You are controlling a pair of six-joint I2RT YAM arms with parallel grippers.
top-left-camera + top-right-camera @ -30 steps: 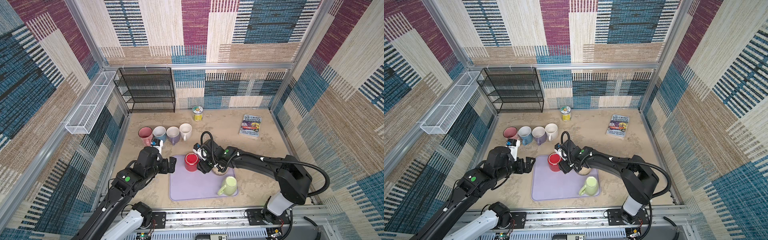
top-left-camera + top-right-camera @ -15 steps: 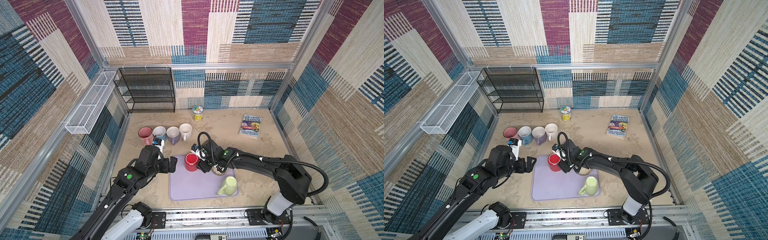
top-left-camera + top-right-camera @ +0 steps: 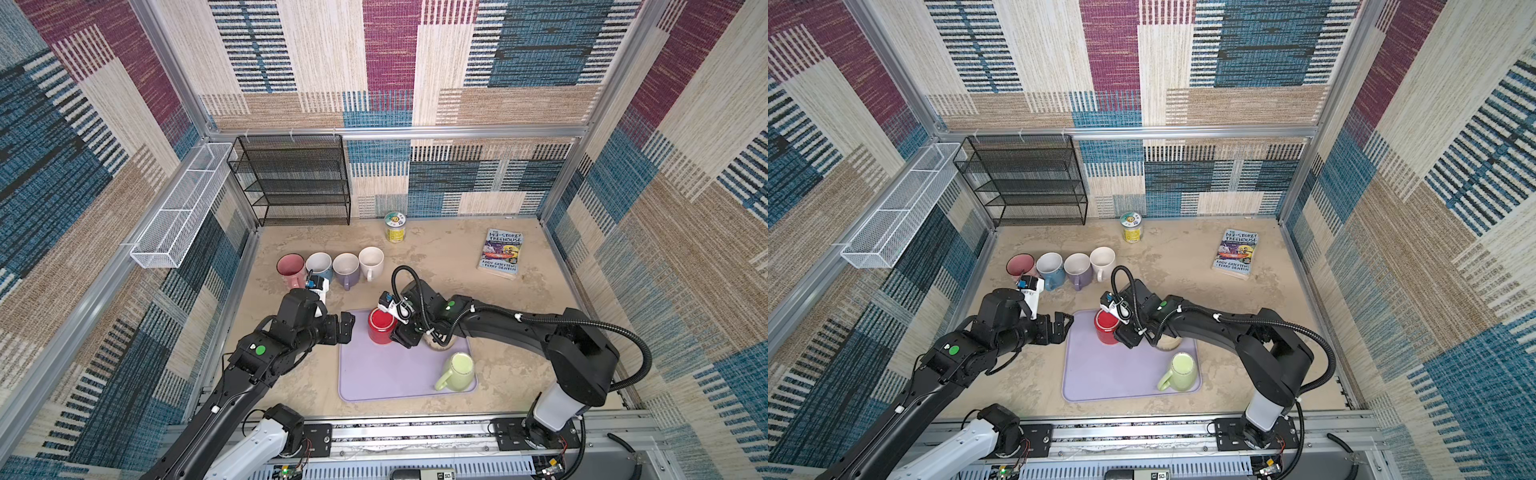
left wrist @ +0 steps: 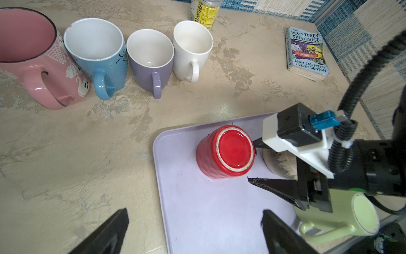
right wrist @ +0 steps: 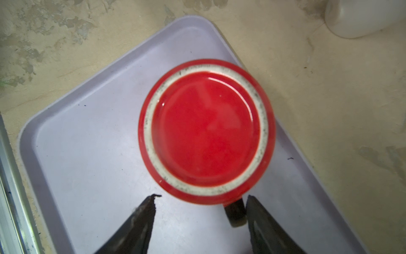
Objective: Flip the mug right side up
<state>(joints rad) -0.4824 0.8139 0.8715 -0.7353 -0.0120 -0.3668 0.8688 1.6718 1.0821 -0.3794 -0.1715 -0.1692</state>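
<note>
Right gripper [image 5: 201, 198], jaws apart, straddles what appears to be the handle [image 5: 236, 211] of the red mug [image 5: 208, 129], standing inverted on the lavender tray [image 5: 87, 154]: a handle grip should suit rotating it upright.

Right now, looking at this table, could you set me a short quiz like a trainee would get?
1. True or false: the red mug stands bottom-up on the tray.
2. How many cups make up the row of mugs off the tray? A) two B) four C) six
3. Which arm's gripper has the red mug's handle between its open fingers?

Key: 1. True. 2. B. 3. The right gripper.
</note>
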